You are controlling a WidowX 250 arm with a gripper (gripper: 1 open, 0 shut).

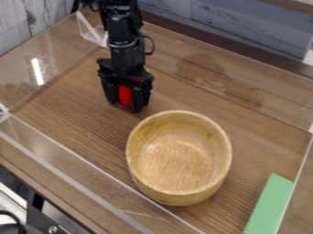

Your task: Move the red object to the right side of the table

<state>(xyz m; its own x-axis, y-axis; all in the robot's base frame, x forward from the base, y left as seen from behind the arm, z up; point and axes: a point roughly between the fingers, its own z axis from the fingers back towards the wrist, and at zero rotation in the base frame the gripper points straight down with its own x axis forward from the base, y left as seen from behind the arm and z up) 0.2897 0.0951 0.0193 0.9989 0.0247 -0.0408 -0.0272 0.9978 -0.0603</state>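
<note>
The table [73,101] carries a strawberry [124,93] under the gripper [127,99], a bowl [180,156] just beside, a green block [270,218] farther off.
</note>
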